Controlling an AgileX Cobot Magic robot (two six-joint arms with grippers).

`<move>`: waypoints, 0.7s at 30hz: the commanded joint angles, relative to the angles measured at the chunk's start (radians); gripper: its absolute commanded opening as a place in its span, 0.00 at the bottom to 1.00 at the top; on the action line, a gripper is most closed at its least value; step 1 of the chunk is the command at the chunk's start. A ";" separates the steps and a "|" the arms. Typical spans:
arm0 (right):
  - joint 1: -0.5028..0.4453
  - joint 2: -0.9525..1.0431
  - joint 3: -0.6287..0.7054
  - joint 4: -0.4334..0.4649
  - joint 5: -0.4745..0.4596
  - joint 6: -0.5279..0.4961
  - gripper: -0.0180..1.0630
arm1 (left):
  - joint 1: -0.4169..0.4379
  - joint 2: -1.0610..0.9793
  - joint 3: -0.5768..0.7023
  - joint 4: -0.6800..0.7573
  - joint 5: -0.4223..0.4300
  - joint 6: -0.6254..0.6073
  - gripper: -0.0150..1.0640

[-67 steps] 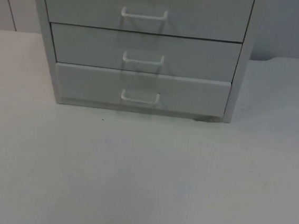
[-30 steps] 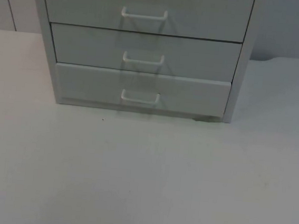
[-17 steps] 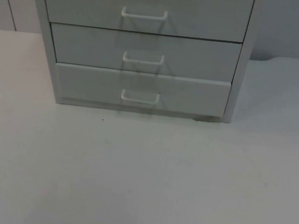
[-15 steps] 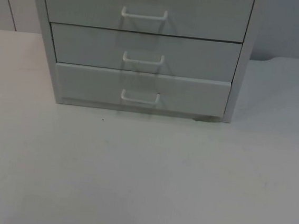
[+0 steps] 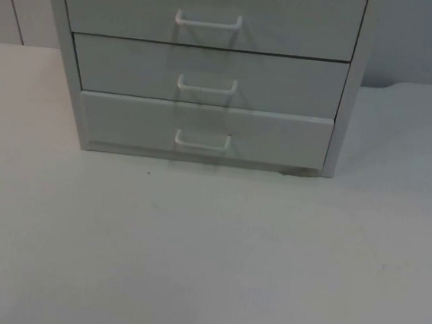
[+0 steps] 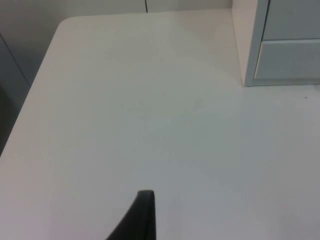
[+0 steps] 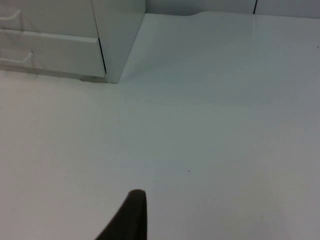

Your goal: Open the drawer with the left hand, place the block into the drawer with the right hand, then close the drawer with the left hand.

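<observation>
Left gripper (image 6: 142, 220) and right gripper (image 7: 131, 217) each hover above the table.

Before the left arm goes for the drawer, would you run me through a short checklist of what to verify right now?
1. Drawers shut: the bottom drawer sticks out slightly from the drawer cabinet, the two above sit flush. Not ok.
2. Bottom drawer handle free of obstruction. Ok.
3. Block located: none seen on the table. Not ok.
4. Left gripper hovers over the table left of the cabinet, apart from it. Ok.
5. Right gripper waits over the table on the cabinet's right. Ok.
6. Fingers ready to grasp: cannot tell.
</observation>
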 commanded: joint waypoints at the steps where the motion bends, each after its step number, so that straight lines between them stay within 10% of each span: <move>1: 0.000 -0.004 0.001 -0.003 -0.012 -0.002 0.99 | -0.006 -0.004 0.004 0.002 -0.003 -0.009 0.99; 21: 0.000 -0.004 0.003 -0.076 -0.014 0.096 0.99 | -0.006 -0.004 0.004 0.002 -0.003 -0.009 0.99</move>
